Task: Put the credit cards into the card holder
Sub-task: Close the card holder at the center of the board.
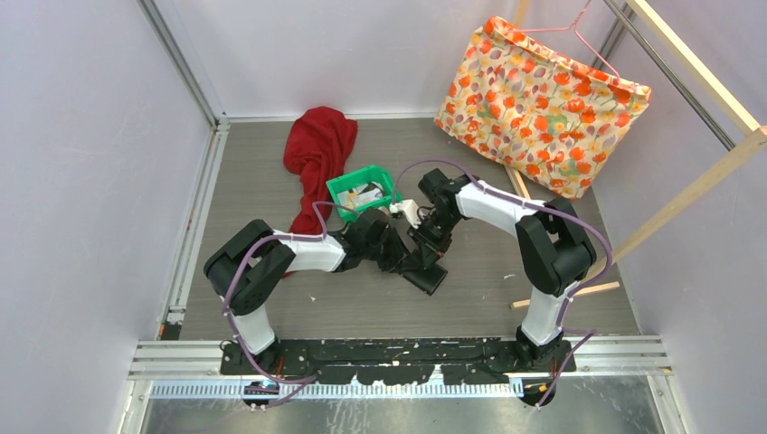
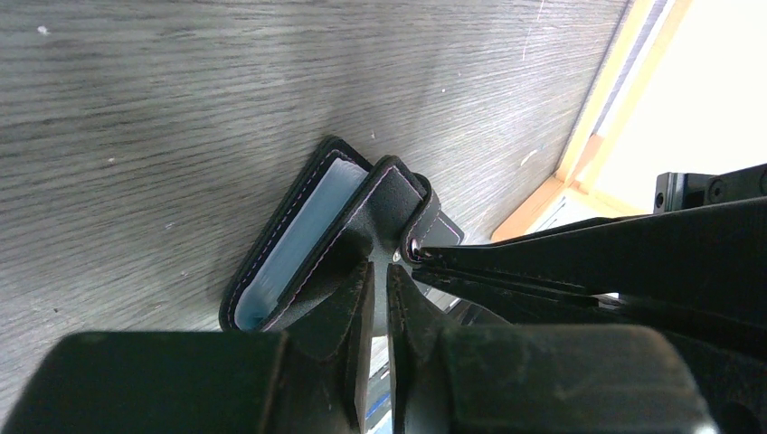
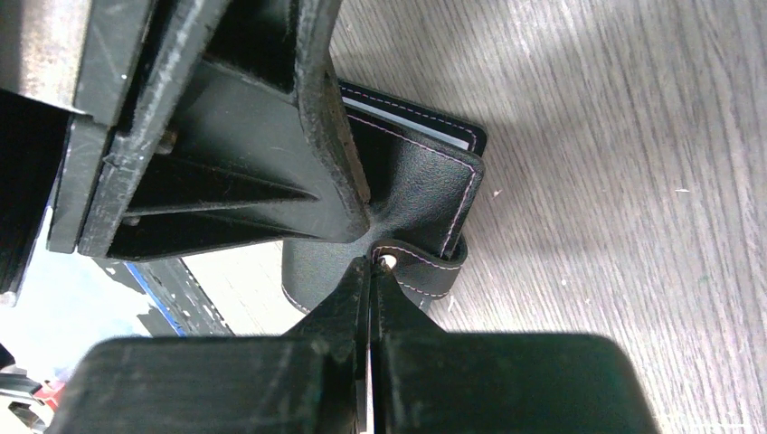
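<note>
Left wrist view: the black card holder (image 2: 303, 231) is seen half-opened on the grey wood-grain table (image 2: 136, 108), its cover pinched by the nearly closed left gripper (image 2: 382, 271). Its snap tab (image 3: 425, 271) is clamped by the fully closed right gripper (image 3: 371, 267), with the left arm (image 1: 307, 251) and right arm (image 1: 493, 206) bent inward.

A grey wood-grain tabletop (image 1: 298, 307) fills a booth closed in by plain pale lilac walls (image 1: 81, 181) on the left, back and right. An aluminium post (image 1: 178, 61) runs up the left back corner, and a ribbed aluminium rail (image 1: 172, 359) crosses the near edge. On the right, a pale wooden beam (image 1: 687, 194) slants over the surface, and a short wooden strip (image 1: 565, 295) lies flat below it. An orange floral fabric hangs from a pink hanger in the far right corner. A red cloth (image 1: 318, 149) lies crumpled towards the back. The light is even and soft.
</note>
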